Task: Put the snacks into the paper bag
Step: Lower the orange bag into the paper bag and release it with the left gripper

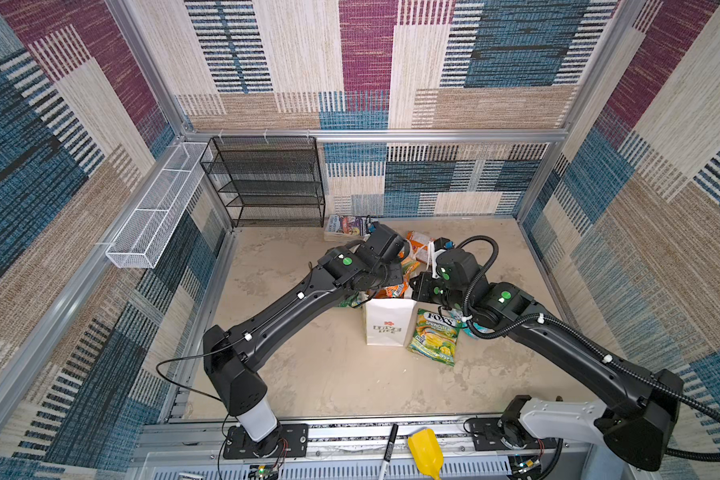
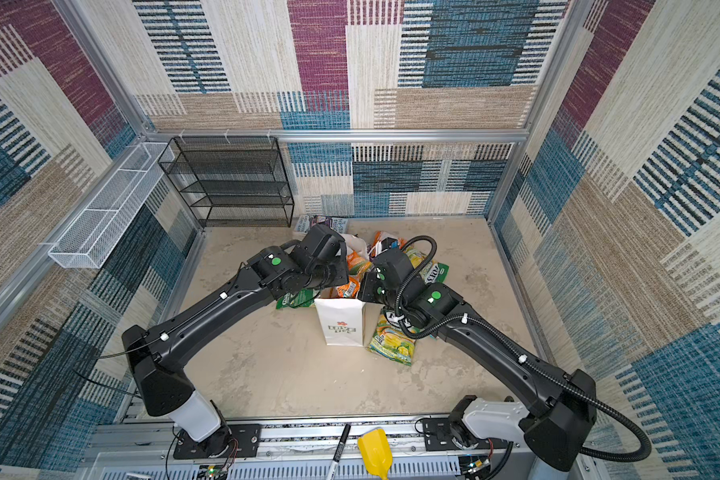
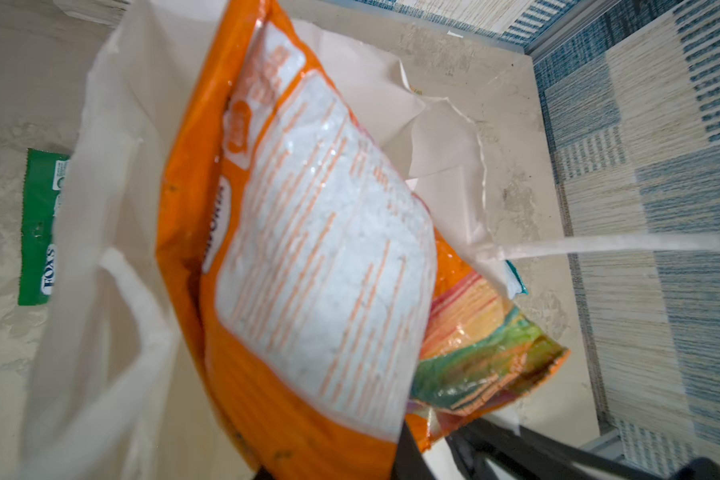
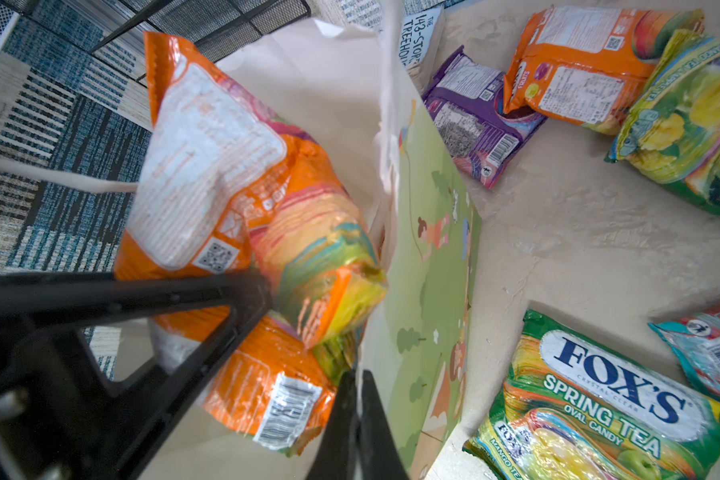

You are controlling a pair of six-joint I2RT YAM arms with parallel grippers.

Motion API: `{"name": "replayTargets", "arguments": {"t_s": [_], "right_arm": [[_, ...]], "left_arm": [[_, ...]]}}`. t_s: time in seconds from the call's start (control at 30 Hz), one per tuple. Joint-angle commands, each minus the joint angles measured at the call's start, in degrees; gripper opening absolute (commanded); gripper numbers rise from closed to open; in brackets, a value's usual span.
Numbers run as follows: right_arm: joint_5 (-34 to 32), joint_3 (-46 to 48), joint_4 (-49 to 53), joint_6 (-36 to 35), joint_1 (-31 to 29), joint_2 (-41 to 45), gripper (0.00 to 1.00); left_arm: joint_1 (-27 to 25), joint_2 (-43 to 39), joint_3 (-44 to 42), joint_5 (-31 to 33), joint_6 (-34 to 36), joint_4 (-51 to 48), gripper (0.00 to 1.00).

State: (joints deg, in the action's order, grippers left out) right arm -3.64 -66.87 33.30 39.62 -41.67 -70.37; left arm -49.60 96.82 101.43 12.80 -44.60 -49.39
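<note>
Tall white paper bag with the green picnic print [image 1: 387, 328] [image 2: 341, 326] [image 4: 429, 249] stands upright mid-frame in both top views, mouth open, on the beige mottled worktop [image 1: 308, 374]. My right pincer [image 4: 356, 415] is fully closed, pinching the bag's rim on the printed wall. My left pincer [image 4: 258, 291] reaches over the mouth from the left of frame, set narrow on a glossy orange plastic packet with a white back label [image 3: 308, 249] [image 4: 200, 166]. Only one finger shows in the right wrist view, flat against the packet's face by the QR code; the other is hidden behind the wrapper. That packet sits tilted, lower part inside the bag, upper part above the rim. A rainbow-striped multicolour packet [image 3: 474, 357] [image 4: 321, 257] is in the bag, touching it. More orange wrapper with a barcode [image 4: 267, 382] shows deeper in; can't tell if it's the same packet. Loose on the worktop: yellow-green "FOX'S Spring Tea" packet [image 1: 433, 336] [image 2: 393, 343] [image 4: 599, 395] just right of the bag in both top views; teal packet [image 1: 476, 329] [image 4: 707, 353] beside that, partly under my right arm; green FOX'S packet [image 2: 296, 300] [image 3: 38, 224] just left of the bag. Behind the bag, toward upper frame: a purple packet [image 4: 474, 120], a second orange packet [image 4: 574, 70] overlapping its edge, another yellow-green packet [image 4: 691, 116]. A flat colourful book [image 1: 344, 226] lies at the back by the black mesh shelf rack [image 1: 267, 183].
</note>
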Motion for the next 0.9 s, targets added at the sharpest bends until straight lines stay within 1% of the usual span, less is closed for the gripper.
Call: {"name": "replayTargets", "arguments": {"t_s": [0.0, 0.1, 0.2, 0.27, 0.4, 0.57, 0.8, 0.87], "right_arm": [[-0.1, 0.16, -2.19, 0.33, -0.04, 0.14, 0.0], [-0.26, 0.08, -2.27, 0.2, -0.08, -0.13, 0.0], [-0.27, -0.1, -2.44, 0.27, -0.08, -0.57, 0.0], [-0.39, -0.19, -2.45, 0.28, -0.07, -0.65, 0.0], [-1.18, 0.39, -2.89, 0.72, -0.06, -0.12, 0.0], [-1.26, 0.17, -2.72, 0.74, -0.08, -0.25, 0.0], [-1.7, 0.1, -2.55, 0.55, -0.08, -0.37, 0.0], [-2.9, -0.23, -1.9, 0.57, -0.08, -0.46, 0.0]], "left_arm": [[-1.01, 0.37, 1.31, 3.11, 2.59, -3.22, 0.25], [-1.8, -0.28, 1.39, 3.63, 2.74, -3.21, 0.31], [-2.14, -1.41, 1.58, 3.44, 3.23, -3.18, 0.42], [-2.17, -2.08, 1.57, 3.06, 3.33, -3.26, 0.47], [-2.23, -3.2, 1.79, 2.32, 3.92, -2.89, 0.5], [-2.16, -2.7, 3.92, -0.48, 4.93, -2.88, 0.56], [-2.2, -4.7, 7.33, -2.79, 5.91, -2.96, 0.55], [-2.22, -6.04, 8.19, -3.0, 6.72, -3.07, 0.55]]}}
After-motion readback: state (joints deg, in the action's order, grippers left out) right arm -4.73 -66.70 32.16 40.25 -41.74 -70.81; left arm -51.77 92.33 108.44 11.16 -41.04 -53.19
